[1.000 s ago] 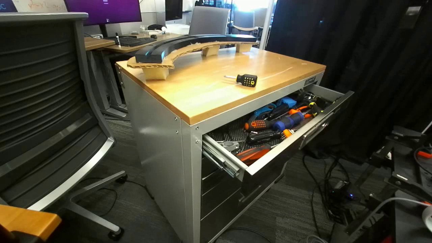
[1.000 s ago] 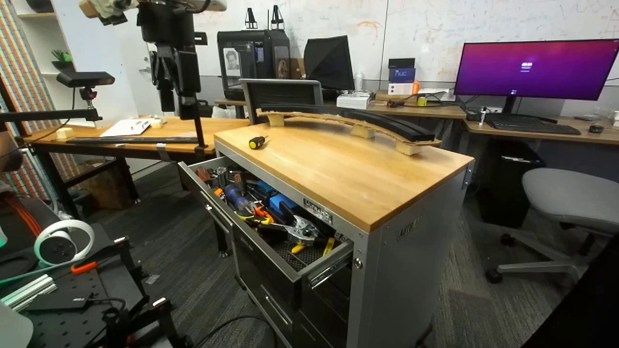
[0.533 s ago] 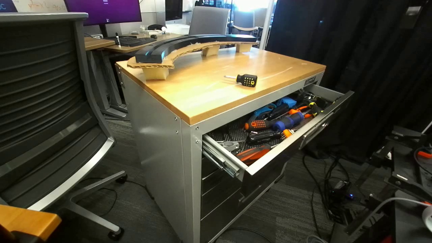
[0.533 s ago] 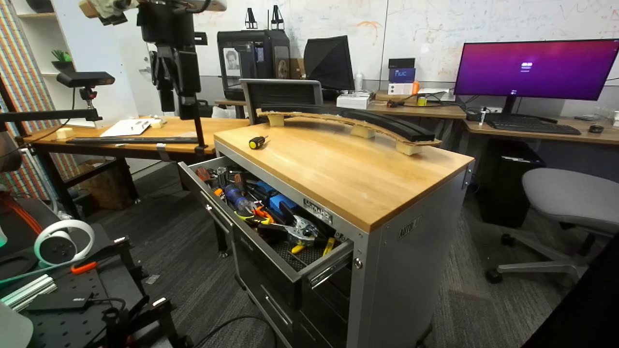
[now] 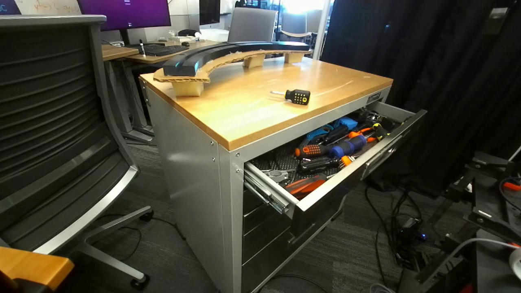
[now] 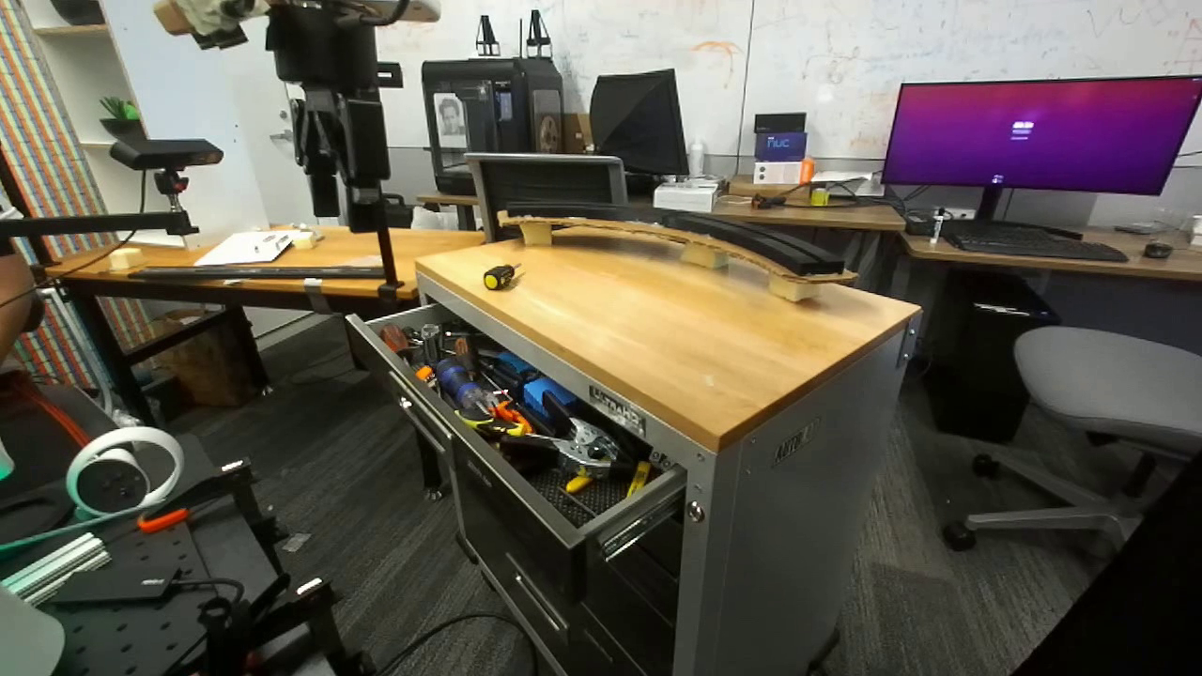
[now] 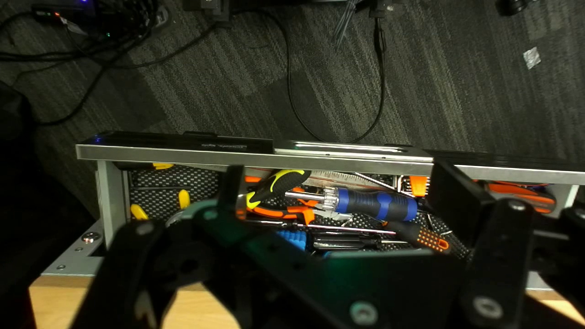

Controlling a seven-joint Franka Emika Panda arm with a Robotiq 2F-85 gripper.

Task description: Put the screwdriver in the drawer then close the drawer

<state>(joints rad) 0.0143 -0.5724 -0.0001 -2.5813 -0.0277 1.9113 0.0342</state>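
The screwdriver [image 5: 298, 97] is short, with a black, yellow-dotted handle. It lies on its side on the cabinet's wooden top, near the edge above the drawer, and also shows in an exterior view [image 6: 499, 277]. It is out of the wrist view. The drawer [image 5: 331, 185] is pulled out and full of tools. It shows in an exterior view [image 6: 512, 481] and in the wrist view [image 7: 183, 157]. My gripper [image 6: 346, 208] hangs pointing down, high above and apart from the screwdriver. In the wrist view my gripper [image 7: 345, 187] has its fingers wide apart, with nothing between them.
A black curved piece on cardboard and foam blocks [image 6: 751, 246] stands along the far side of the wooden top [image 5: 244, 112]. Blue-handled [image 7: 377, 203] and orange-handled tools lie in the drawer. An office chair [image 5: 49, 106] stands beside the cabinet. Cables [image 5: 401, 228] lie on the floor.
The gripper, the screwdriver and the drawer have not moved. A brown shape at the left edge of an exterior view has shifted slightly.
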